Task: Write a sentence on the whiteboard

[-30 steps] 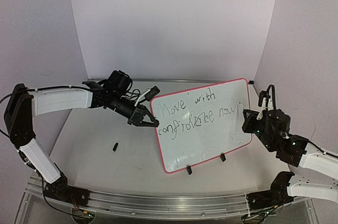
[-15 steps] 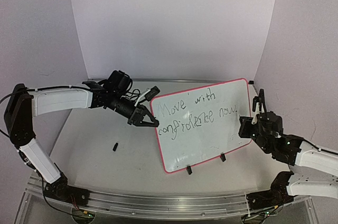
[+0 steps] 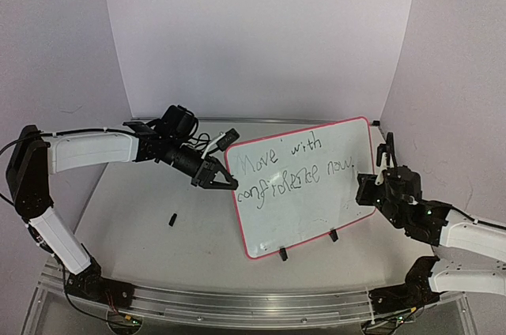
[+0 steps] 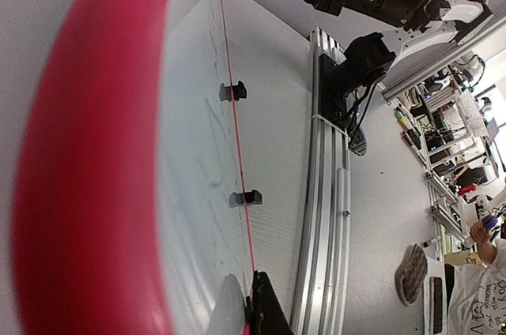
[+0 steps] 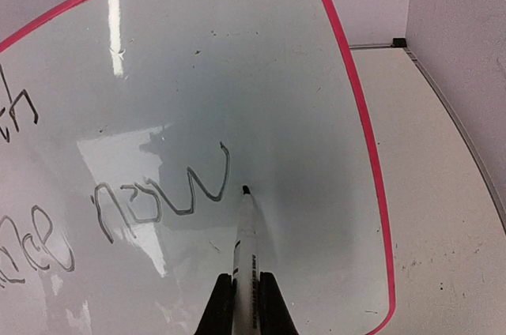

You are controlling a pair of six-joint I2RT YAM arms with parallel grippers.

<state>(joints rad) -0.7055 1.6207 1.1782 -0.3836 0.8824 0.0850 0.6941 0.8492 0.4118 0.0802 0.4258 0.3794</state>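
Top view high, behind, forward-facing; both wrist views close on the same whiteboard (image 3: 316, 202), the left seemingly edge-on.

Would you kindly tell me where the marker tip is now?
Right wrist view: the marker in the right gripper has its tip at the whiteboard, just right of the sentence's last word.

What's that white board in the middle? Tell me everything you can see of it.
The whiteboard is a white rectangle with rounded corners and a pink-red rim, standing on two black clip feet. Black handwriting crosses it in two slanted rows. The left hand grips its left edge; the right hand holds a marker whose tip meets it after "now".
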